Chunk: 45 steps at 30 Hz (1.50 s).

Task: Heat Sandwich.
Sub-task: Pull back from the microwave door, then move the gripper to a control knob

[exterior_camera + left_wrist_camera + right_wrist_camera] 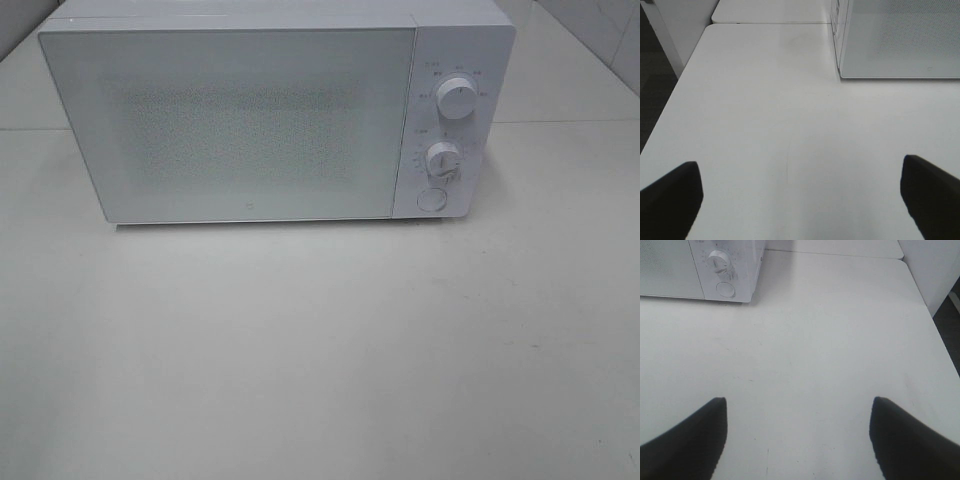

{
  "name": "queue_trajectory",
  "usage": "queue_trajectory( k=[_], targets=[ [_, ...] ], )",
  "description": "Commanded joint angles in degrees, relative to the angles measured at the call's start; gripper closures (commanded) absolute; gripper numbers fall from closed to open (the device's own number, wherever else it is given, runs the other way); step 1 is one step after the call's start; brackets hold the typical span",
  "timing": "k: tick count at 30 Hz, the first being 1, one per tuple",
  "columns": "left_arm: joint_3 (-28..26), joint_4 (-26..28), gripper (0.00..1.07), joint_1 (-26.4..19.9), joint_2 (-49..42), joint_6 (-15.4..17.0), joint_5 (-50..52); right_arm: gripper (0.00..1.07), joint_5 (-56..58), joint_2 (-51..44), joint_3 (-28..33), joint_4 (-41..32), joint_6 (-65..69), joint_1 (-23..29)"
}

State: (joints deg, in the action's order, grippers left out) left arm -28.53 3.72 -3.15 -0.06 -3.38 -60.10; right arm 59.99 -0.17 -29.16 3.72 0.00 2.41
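Observation:
A white microwave (pixel 260 115) stands at the back of the white table (pixel 320 350) with its door shut. Its two knobs (pixel 457 100) and a round button (pixel 432 199) sit on its right panel. The sandwich is out of view in every frame. Neither arm shows in the exterior high view. My left gripper (pixel 800 197) is open and empty over bare table, with the microwave's left front corner (pixel 845 75) ahead of it. My right gripper (pixel 799 435) is open and empty, with the microwave's knob panel (pixel 722 270) ahead of it.
The table's left edge (pixel 670 105) drops to dark floor. The table's right edge (pixel 935 325) shows in the right wrist view. A seam (pixel 570 122) joins this table to another one behind.

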Motion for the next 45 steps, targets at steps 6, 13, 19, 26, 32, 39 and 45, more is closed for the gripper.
queue_trajectory(
  k=[6,13,19,26,32,39,45],
  targets=[
    [0.1,0.3,0.05,-0.1,-1.8,0.1,0.9,0.31,-0.5,-1.3,0.3,-0.1,0.7,-0.4],
    [0.1,0.3,0.05,-0.1,-1.8,0.1,0.9,0.31,-0.5,-1.3,0.3,-0.1,0.6,-0.3],
    [0.1,0.3,0.05,-0.1,-1.8,0.1,0.9,0.31,-1.6,-0.2,-0.7,0.6,0.3,-0.3],
    [0.1,0.3,0.05,-0.1,-1.8,0.1,0.9,0.31,-3.9,4.5,-1.6,0.5,0.9,-0.3],
    [0.1,0.3,0.05,-0.1,-1.8,0.1,0.9,0.31,-8.9,12.0,-1.5,0.3,2.2,-0.3],
    [0.1,0.3,0.05,-0.1,-1.8,0.1,0.9,0.31,-17.1,17.6,-1.3,0.1,3.2,-0.3],
    [0.1,0.3,0.05,-0.1,-1.8,0.1,0.9,0.31,-19.7,20.9,-1.1,0.1,3.2,-0.3]
  ],
)
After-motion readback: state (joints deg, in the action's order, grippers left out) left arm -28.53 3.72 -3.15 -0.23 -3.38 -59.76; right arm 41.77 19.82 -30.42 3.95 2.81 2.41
